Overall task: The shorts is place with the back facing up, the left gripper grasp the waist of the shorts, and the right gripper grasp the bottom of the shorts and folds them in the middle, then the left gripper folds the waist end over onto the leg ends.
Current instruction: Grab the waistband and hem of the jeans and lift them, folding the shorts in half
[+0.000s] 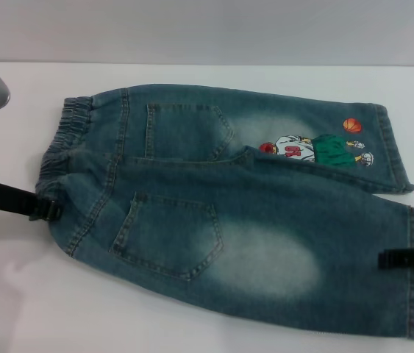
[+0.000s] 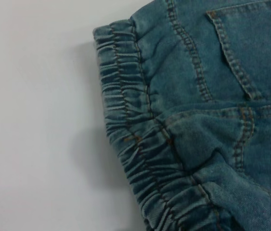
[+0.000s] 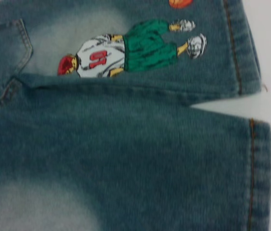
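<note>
2 grippers sit at opposite ends of the shorts [image 1: 236, 213] in the head view. The shorts lie flat on the white table [image 1: 15, 294], back pockets up, waist of the shorts [image 1: 63, 151] toward the robot's left and the bottom of the shorts [image 1: 401, 220] toward its right. The near leg overlaps the far one along the middle seam. The left gripper [image 1: 46, 209] touches the waist at its near corner, where the fabric puckers; whether its fingers are apart or clamped on the cloth cannot be told. The right gripper [image 1: 401, 259] lies over the hem of the near leg, and its grip cannot be told either. The far leg carries the cartoon print [image 1: 317, 147] beside its hem. Bare table lies left of the waist and along the near edge under the left arm; on the right the near hem runs close to the picture's edge.

In the left wrist view the ruffled waist [image 2: 130, 130] shows, its gathered edge bordering open white table [image 2: 34, 120]. The band bunches and lifts slightly near 1 corner. No fingers appear.

In the right wrist view the 2 leg hems [image 3: 253, 159] end against white table, with a wedge of table showing between them. The print [image 3: 130, 48] sits on 1 leg, just beside its hem
</note>
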Robot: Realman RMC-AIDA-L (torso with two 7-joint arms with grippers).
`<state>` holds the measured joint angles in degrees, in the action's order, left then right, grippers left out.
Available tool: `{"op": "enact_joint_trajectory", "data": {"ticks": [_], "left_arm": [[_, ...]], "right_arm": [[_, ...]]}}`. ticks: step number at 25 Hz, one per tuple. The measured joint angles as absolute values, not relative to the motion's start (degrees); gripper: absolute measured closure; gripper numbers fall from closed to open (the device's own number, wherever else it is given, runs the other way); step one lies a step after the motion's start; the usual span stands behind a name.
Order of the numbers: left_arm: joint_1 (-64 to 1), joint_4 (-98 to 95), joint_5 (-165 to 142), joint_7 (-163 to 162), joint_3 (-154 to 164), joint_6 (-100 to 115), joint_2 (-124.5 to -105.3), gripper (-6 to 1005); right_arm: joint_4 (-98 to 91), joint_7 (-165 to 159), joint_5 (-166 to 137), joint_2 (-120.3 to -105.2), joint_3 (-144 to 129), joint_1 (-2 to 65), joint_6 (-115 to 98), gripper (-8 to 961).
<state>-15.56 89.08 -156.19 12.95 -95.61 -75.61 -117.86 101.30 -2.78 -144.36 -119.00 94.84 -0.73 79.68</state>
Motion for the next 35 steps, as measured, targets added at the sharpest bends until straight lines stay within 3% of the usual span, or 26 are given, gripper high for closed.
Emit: {"op": "enact_joint_trajectory", "data": {"ticks": [17,35], "left_arm": [[-16.85,88.50,-156.17,14.04,-95.54,-75.35,-117.86,796],[-17.30,88.06,-156.12,14.90,-95.27,-75.62,-117.92,800]], "right_arm": [[105.70,-6.89,-150.23,-119.04,90.80,-3.19,84.22,162],[104.33,-8.61,-149.75,-119.09,85.89,-2.97,80.72,162]]}}
